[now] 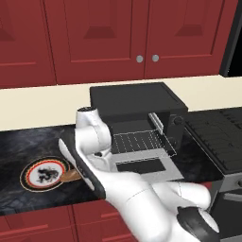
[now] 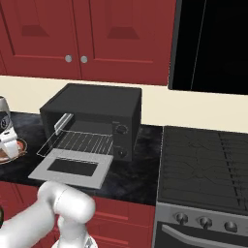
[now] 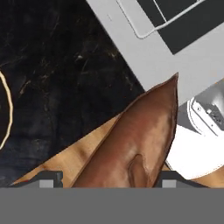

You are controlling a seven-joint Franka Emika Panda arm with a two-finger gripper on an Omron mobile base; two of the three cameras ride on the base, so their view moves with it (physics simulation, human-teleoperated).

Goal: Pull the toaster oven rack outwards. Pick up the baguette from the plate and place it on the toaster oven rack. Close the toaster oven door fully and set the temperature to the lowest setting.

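Observation:
The black toaster oven [image 1: 137,101] stands on the counter with its grey door [image 1: 144,168] folded down flat. The wire rack [image 1: 139,142] is drawn out over the door. To the left lies the plate [image 1: 40,174], and the brown baguette [image 1: 71,176] peeks out at its right edge from behind my arm. In the hand view the baguette [image 3: 135,140] runs up between the two fingertips of my gripper [image 3: 110,179], which is closed on it. My hand [image 2: 7,138] hangs low at the left edge of the right base view, above the plate [image 2: 14,147].
A black stovetop [image 2: 203,155] lies right of the oven, with knobs along its front. Red cabinets hang above the cream backsplash. Under the baguette a wood-coloured surface [image 3: 83,151] shows. The oven's control knobs [image 2: 121,130] sit on its right panel.

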